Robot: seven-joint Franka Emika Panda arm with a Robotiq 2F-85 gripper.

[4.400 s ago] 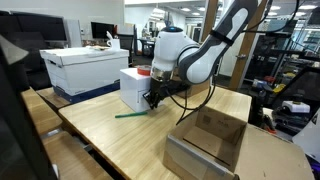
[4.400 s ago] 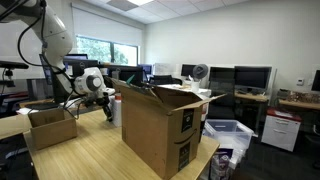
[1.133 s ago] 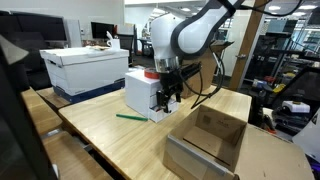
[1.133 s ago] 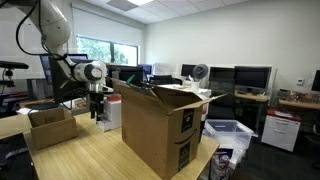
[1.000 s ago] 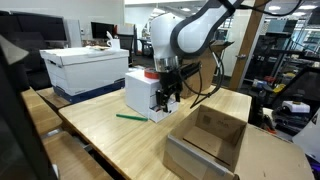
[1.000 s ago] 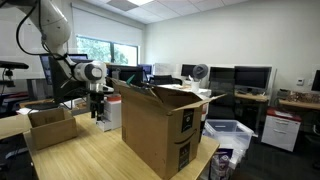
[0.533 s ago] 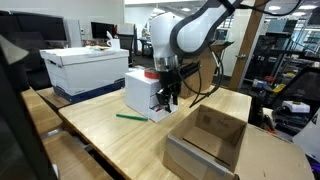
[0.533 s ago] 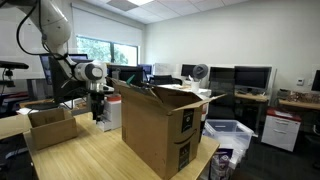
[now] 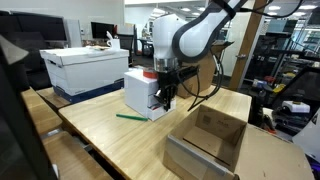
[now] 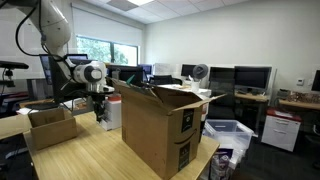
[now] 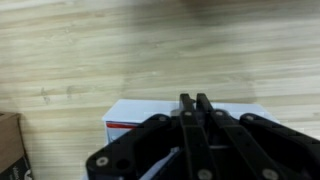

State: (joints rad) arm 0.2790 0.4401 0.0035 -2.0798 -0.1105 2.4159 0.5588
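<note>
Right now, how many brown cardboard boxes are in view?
2: a small open box on the table; a large open box in an exterior view's foreground. Others may be hidden.

In the wrist view the claw (image 11: 195,100) covers much of the white box (image 11: 135,112), and the left edge cuts off all but a corner of the tall carton. In an exterior view the tall carton (image 10: 160,125) hides the tabletop (image 10: 80,155) behind it, and the claw's tips there are too small to judge.
</note>
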